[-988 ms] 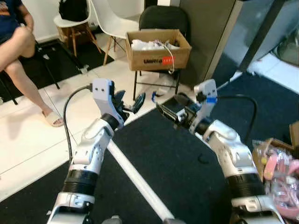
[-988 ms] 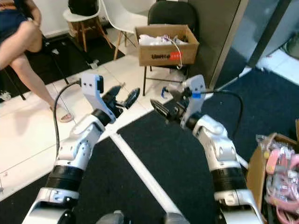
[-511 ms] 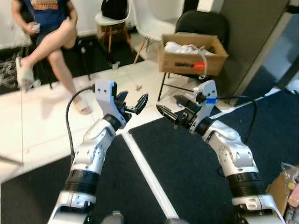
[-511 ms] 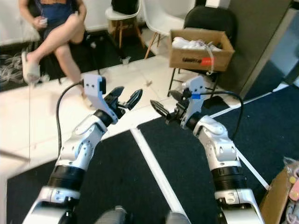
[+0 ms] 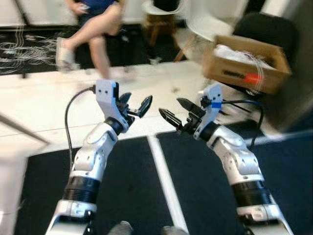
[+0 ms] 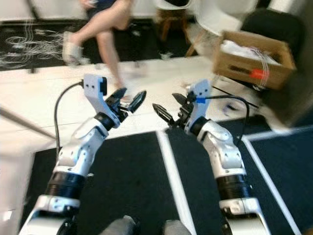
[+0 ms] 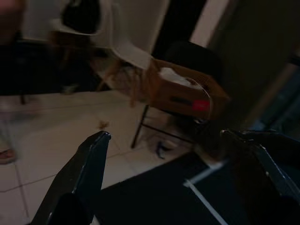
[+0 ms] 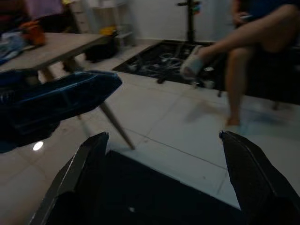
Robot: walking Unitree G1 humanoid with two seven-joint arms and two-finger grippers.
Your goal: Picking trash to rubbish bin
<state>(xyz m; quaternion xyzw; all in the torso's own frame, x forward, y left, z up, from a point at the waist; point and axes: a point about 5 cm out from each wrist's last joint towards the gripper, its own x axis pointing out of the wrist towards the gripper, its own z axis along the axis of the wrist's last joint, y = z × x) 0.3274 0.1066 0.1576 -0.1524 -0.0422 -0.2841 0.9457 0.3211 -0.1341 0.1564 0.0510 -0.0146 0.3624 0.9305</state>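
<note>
My left gripper (image 5: 136, 105) is raised in front of the chest with its two black fingers spread wide and nothing between them; my right gripper (image 5: 172, 112) sits just beside it, likewise spread and empty, tips pointing inward toward the left one. Both hang above the seam where the black carpet (image 5: 195, 186) meets the pale tiled floor (image 5: 44, 105).

I can't pick out a rubbish bin, and the head views are blurred. The candidates for trash I can make out are a blue-and-white item by the black chair's legs and a small brownish scrap (image 7: 101, 124) lying on the tile, ahead of the left fingers in the left wrist view; too small to read its long axis. Beyond it stands the brown cardboard box (image 5: 246, 63) of white stuff on a black chair (image 5: 271, 32), forward and to my right. A seated person's legs (image 5: 95, 36) are ahead to the left.

I judge the right arm is the nearer one for that scrap, which lies well ahead and below.
</note>
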